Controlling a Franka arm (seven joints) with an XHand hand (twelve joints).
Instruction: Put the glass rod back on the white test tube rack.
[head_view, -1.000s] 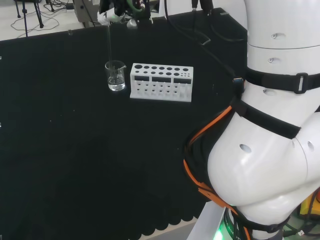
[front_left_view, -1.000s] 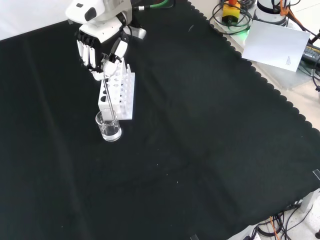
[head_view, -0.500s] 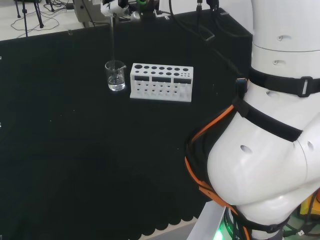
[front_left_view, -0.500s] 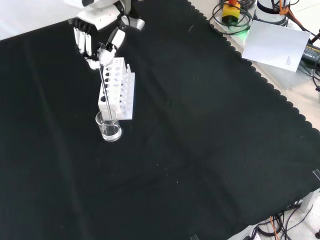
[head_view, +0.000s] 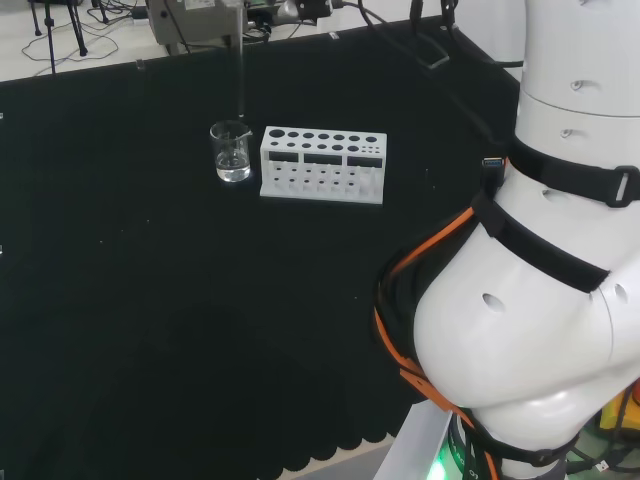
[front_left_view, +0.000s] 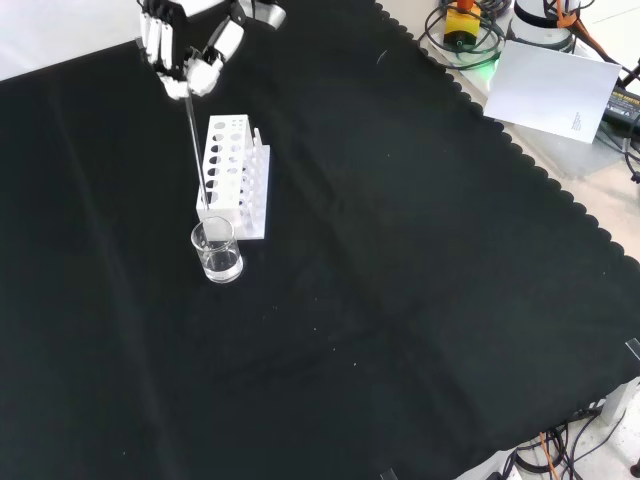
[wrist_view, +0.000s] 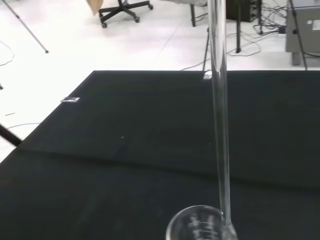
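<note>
In the head view, the thin clear glass rod (head_view: 240, 70) hangs nearly upright, its lower end just above the small clear glass beaker (head_view: 231, 152), which stands just left of the white plastic test tube rack (head_view: 323, 165).

In the front view, the black and white hand (front_left_view: 185, 45) pinches the rod's top; the rack lies below the hand, beside the rod's lower end.

In the wrist view, the rod runs straight down toward the beaker's rim.
</note>
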